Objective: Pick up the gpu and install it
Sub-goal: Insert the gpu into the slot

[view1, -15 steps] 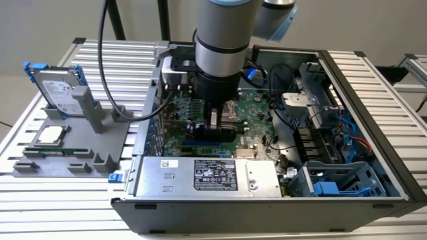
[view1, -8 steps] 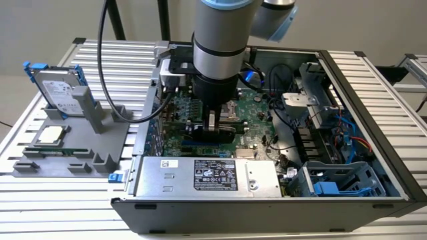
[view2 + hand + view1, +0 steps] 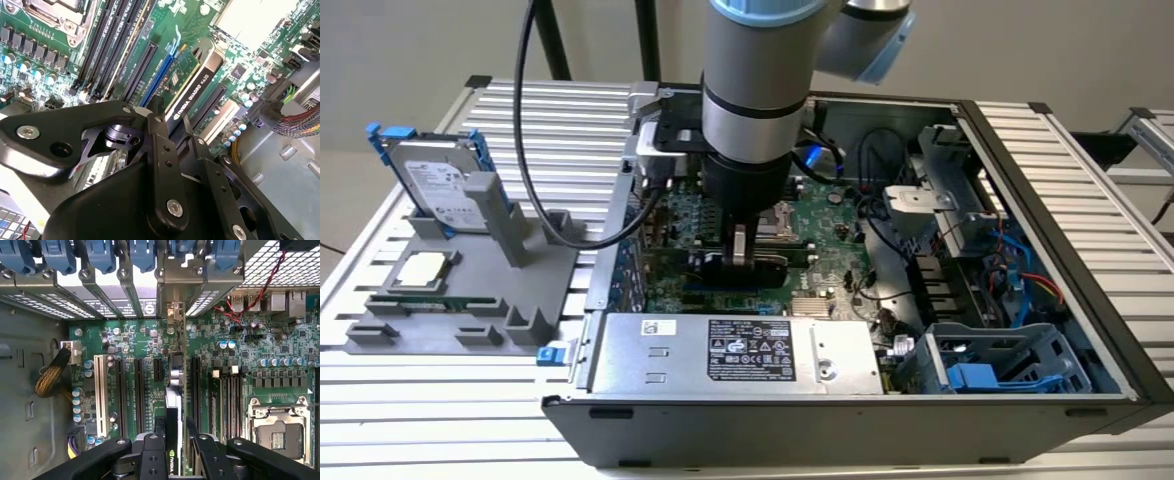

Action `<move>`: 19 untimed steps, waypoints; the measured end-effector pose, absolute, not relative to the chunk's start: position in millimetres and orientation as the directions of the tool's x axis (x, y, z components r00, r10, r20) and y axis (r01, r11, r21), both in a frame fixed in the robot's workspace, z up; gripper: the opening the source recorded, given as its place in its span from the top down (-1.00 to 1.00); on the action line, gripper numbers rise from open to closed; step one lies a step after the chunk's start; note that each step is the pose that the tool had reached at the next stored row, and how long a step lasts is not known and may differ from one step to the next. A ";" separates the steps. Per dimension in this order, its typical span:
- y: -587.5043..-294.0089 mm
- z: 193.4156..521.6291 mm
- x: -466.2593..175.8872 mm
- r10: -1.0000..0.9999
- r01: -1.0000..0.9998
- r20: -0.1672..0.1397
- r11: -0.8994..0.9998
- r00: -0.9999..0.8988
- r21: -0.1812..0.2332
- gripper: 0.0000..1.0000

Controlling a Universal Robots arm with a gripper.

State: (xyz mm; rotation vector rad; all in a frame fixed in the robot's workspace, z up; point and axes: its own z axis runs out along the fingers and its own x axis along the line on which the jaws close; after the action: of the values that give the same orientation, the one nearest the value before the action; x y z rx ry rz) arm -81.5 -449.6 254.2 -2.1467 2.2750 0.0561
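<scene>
Your gripper is down inside the open computer case, over the motherboard. Its fingers are closed narrow on the gpu, gripping its top edge. The card stands on edge among the expansion slots; you cannot tell whether it is fully seated. Outside the case, a hard drive stands in the gray fixture.

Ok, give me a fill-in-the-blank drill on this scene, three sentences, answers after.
1. The pincer is shut on the ____.
2. The gpu stands on edge over the green ____ inside the case.
3. On the grey stand outside the case, the hard drive has ____ rails.

Answers: gpu; motherboard; blue
</scene>
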 end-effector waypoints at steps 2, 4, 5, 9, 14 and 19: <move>-449.6 253.7 -82.6 -0.998 -0.998 -0.034 0.058 -0.058 0.017 1.00; -449.5 253.6 -82.8 -0.998 -0.998 -0.034 0.058 -0.058 0.017 1.00; -449.5 253.6 -82.8 -0.998 -0.998 -0.035 0.057 -0.058 0.017 1.00; -449.5 253.6 -83.1 -0.998 -0.998 -0.035 0.058 -0.058 0.017 1.00; -449.3 254.3 -83.1 -0.998 -0.998 -0.035 0.058 -0.058 0.017 1.00; -448.2 256.0 -83.4 -0.998 -0.998 -0.034 0.058 -0.058 0.017 1.00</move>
State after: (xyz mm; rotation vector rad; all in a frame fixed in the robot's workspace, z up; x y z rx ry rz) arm -83.4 -448.2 256.0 -2.1469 2.2749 0.0554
